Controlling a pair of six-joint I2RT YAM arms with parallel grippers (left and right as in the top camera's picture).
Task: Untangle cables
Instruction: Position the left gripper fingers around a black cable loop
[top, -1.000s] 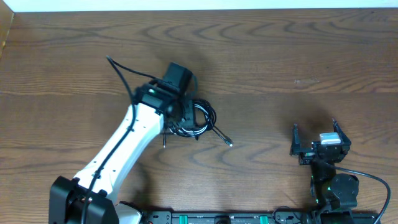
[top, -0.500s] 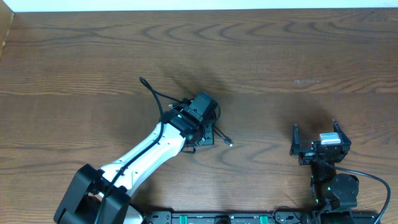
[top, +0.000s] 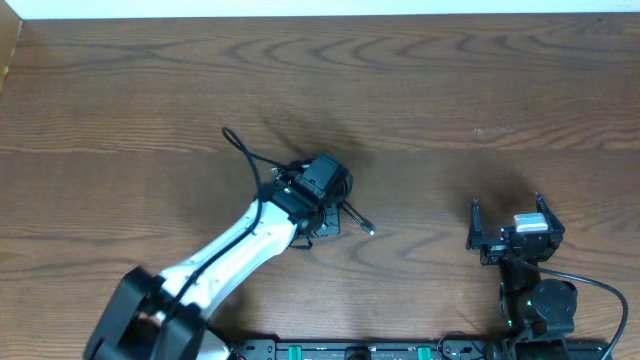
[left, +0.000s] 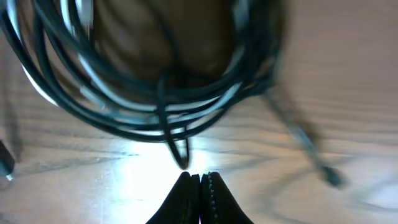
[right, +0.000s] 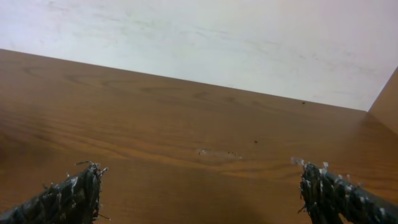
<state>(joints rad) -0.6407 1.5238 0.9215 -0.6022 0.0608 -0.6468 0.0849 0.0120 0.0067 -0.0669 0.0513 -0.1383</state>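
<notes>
The cables (left: 124, 106) lie as a coil of black cords close in front of the left wrist camera, blurred, with a pale strand among them. One small loop (left: 180, 157) hangs just ahead of my left gripper (left: 198, 177), whose fingers are pressed together with nothing visible between them. From overhead the left gripper (top: 322, 212) sits over the coil and hides most of it; one plug end (top: 369, 231) sticks out to the right. My right gripper (top: 508, 222) stands open far to the right, away from the cables, and the right wrist view shows only bare table between its fingers (right: 74, 193).
The left arm's own thick black wire (top: 240, 150) arcs up to the left of the wrist. A pale wall (right: 205, 43) borders the table's far edge. Arm bases and a black rail (top: 340, 350) line the front edge.
The left arm swung right and toward the front, settling over the coil, and its fingers closed. The right arm has not moved.
</notes>
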